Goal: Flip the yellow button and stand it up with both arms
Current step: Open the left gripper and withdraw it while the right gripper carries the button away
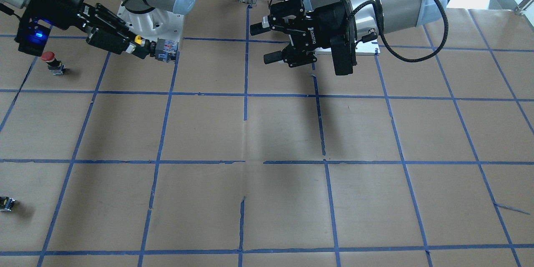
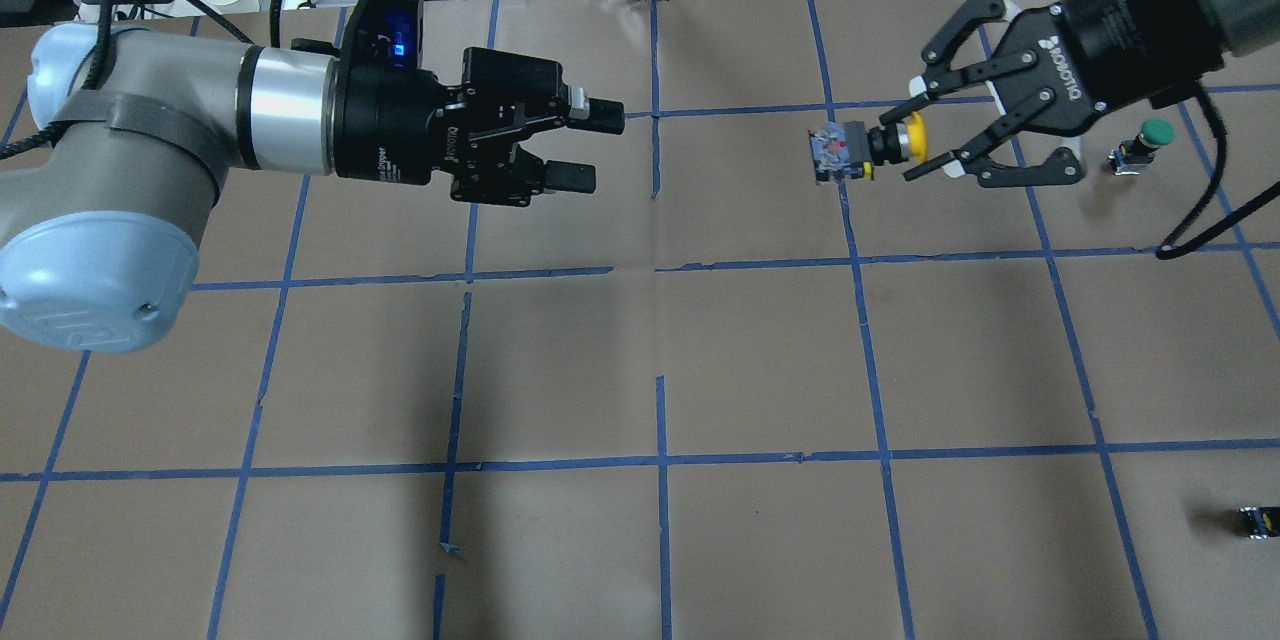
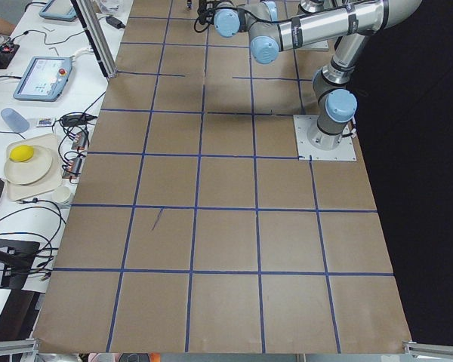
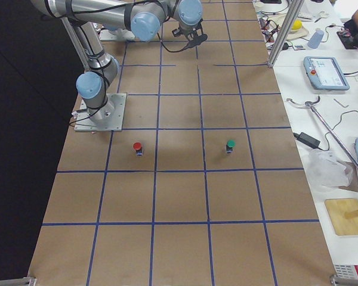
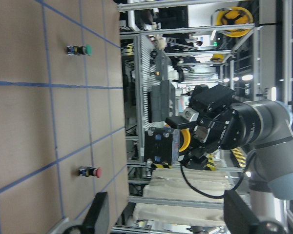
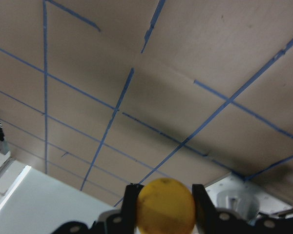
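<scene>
Yellow button (image 2: 866,146) is off the table (image 2: 760,350), held in the air with its axis lying about level. The right gripper (image 2: 908,144) is clamped on the round yellow cap, and the black body and silvery base stick out free toward the left gripper (image 2: 590,148). That left gripper is well apart from it, with jaws spread wide and nothing between them.

You should expect a light and stiff part: small, probably hard plastic with some metal at the base, and about as big as the fingertips. I think it will not crush easily. But the cap is smooth and domed, so the pads (image 6: 201,207) meet it only on a narrow band, and it may turn or slip out if something pushes it. In the right wrist view the cap sits near the ends of the pads, so the margin looks small.

For the hand-over, I would take it with the left gripper on the short black body or on the flat sides of the base, across the axis — flat faces should hold better than the dome. Let the left fingers close fully before the right ones let go.

The base is the flat end but it is only about as wide as the cap that will be above it — the button may topple, so you should set it down low and straight.
</scene>
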Controlling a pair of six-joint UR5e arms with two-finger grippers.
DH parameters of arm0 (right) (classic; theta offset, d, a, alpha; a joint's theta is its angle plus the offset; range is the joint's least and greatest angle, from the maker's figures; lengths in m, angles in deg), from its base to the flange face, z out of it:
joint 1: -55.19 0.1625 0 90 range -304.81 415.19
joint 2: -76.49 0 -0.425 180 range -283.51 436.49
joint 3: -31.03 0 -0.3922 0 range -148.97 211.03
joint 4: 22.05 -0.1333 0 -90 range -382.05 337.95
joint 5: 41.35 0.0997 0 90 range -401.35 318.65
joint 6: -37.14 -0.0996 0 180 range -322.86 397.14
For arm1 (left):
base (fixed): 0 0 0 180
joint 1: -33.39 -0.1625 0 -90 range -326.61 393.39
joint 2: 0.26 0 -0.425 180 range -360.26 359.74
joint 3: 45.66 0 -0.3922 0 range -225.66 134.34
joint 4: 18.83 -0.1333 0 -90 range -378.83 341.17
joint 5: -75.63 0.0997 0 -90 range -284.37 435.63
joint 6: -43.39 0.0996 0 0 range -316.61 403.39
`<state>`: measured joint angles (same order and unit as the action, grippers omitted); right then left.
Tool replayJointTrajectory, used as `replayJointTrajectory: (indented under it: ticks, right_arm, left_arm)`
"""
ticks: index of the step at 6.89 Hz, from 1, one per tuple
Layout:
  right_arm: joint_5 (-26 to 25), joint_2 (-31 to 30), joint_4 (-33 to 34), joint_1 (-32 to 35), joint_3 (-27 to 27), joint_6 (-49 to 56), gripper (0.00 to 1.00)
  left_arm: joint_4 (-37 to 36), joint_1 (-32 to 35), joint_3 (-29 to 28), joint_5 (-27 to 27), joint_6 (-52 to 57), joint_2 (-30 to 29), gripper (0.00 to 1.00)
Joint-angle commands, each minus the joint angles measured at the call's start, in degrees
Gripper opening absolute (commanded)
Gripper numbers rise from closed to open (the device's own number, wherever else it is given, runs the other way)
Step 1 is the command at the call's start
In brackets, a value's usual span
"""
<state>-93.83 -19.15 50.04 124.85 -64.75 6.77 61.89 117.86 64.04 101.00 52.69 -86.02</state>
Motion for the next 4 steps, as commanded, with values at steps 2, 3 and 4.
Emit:
replayJointTrajectory:
  ticks: [2,3,4]
  right_arm:
    - [-21.2,6.7,13.1,-8.9,-7.1,29.7,0.18]
    - [-25.5,7.0,21.3,-9.9,-9.7,34.0,0.18]
    - [-29.0,7.3,26.1,-10.3,-11.1,40.4,0.18]
  left_arm:
    - [3.6,-1.0,-10.6,30.4,-2.3,-3.2,0.84]
    - [6.3,-0.9,-14.5,40.0,-2.0,-4.9,0.84]
    - [9.9,-1.0,-18.7,50.3,-1.6,-7.7,0.85]
